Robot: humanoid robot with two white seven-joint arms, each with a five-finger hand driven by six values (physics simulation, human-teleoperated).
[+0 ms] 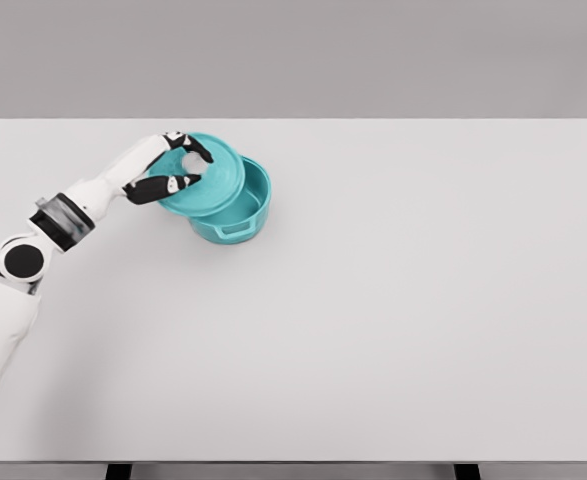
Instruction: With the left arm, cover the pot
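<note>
A: Item one, the teal pot (235, 214). Where do we log it?

B: On the white table (393, 300), left of centre, upright, one side handle facing us.

A: Item two, the teal lid (201, 180)?

B: We record it tilted over the pot's left rim, leaving the right part of the opening uncovered.

A: And the left hand (173, 168)?

B: Its fingers (195, 146) are closed around the lid's pale knob (192, 163). The arm enters from lower left.

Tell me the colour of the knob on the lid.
White, or very pale grey, on the teal lid; the knob shows in the head view.
</note>
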